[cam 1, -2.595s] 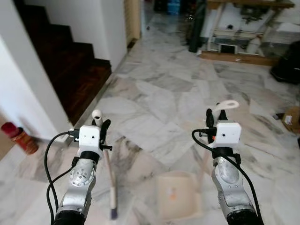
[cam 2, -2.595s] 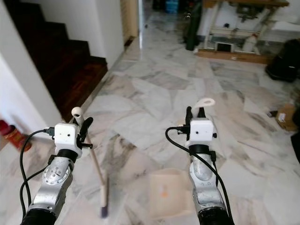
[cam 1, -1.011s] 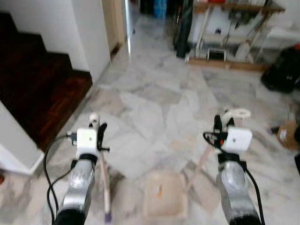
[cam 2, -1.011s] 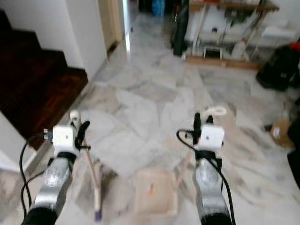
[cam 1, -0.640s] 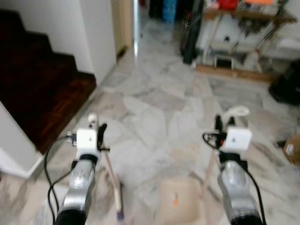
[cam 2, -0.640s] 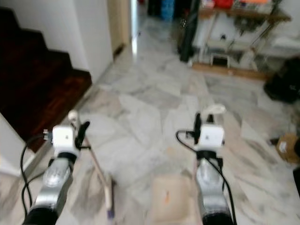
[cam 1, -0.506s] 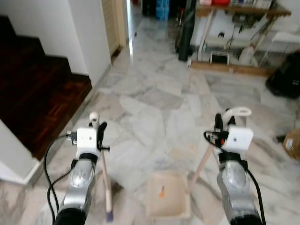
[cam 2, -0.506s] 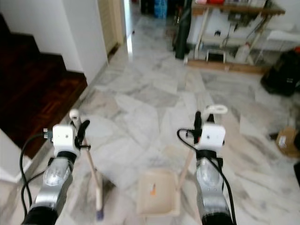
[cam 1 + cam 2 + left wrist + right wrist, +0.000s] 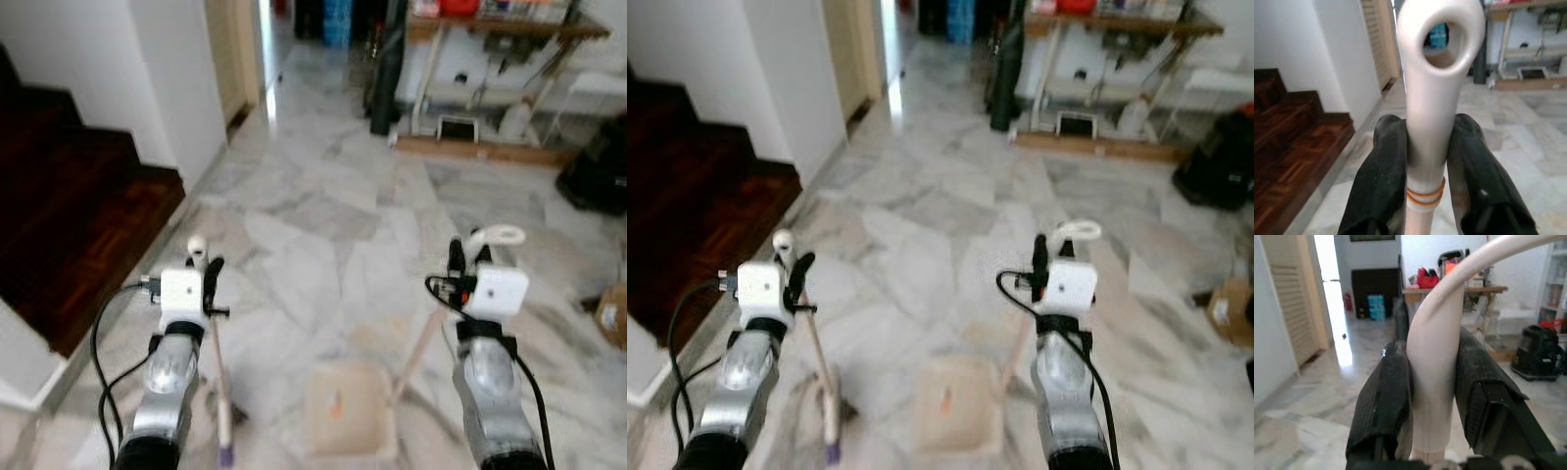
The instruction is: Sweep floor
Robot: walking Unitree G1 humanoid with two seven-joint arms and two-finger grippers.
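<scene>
Left eye view is showing one blurred dustpan (image 9: 348, 419) lying on the marble floor (image 9: 323, 225) between both arms, while left wrist view is showing the left gripper (image 9: 1426, 161) clamping one broom handle (image 9: 1432, 88), and right wrist view the right gripper (image 9: 1432, 396) clamping the dustpan handle (image 9: 1437, 362).

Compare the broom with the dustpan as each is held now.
The broom is in the left gripper; the dustpan is in the right gripper. The broom's handle ends in a small eyelet, the dustpan's in a wide loop. The broom's foot is narrow, the dustpan's a broad tray. Both are pale and reach to the floor.
</scene>
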